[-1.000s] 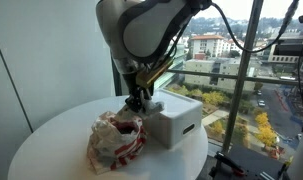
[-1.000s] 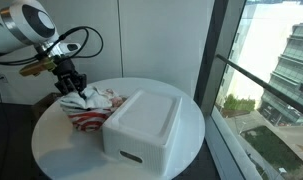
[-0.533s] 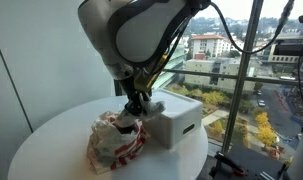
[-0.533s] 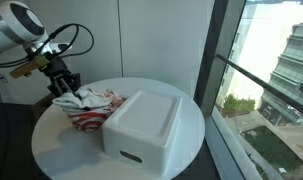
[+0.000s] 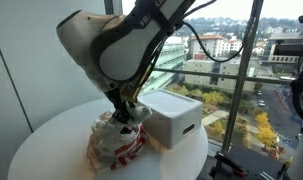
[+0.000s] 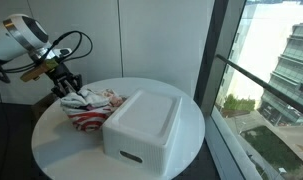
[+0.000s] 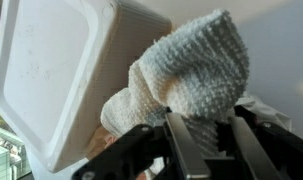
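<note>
My gripper [image 7: 203,135] is shut on a fold of a white knitted cloth [image 7: 196,70], which bulges out above the fingers in the wrist view. In both exterior views the gripper [image 5: 124,110] [image 6: 65,84] sits at the top of a crumpled red-and-white plastic bag [image 5: 116,145] [image 6: 88,110] on a round white table [image 5: 51,140] [image 6: 61,150]. A white box [image 5: 171,118] [image 6: 143,125] [image 7: 61,70] stands right next to the bag.
A tall window with a city view [image 5: 241,70] [image 6: 276,80] runs along the table's far side. A plain wall [image 6: 151,40] stands behind the table. Black cables [image 6: 76,40] hang from the arm.
The arm has moved a little sideways and down over the plastic bag, carrying the gripper with the pinched cloth along. The box and table have not moved.
</note>
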Controlling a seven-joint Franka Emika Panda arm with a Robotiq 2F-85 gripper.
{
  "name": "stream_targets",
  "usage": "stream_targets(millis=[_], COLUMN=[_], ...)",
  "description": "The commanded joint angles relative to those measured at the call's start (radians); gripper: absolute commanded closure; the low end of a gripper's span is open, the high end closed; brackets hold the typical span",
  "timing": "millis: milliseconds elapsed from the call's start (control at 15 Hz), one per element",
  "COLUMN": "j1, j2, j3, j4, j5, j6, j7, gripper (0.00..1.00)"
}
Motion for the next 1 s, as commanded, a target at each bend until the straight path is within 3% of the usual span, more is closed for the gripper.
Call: stream_targets(millis=[0,400,933], j1=[0.033,0.052,0.068], j2=[0.088,0.182,0.168], j3=[-0.017,-0.058,-0.063], j4=[0.069,0.083,0.094], j5=[-0.042,-0.164,-0.289], j6=[0.032,0.172,0.246], j7=[-0.037,-0.059,-0.079], gripper=[0.94,0.94,0.94])
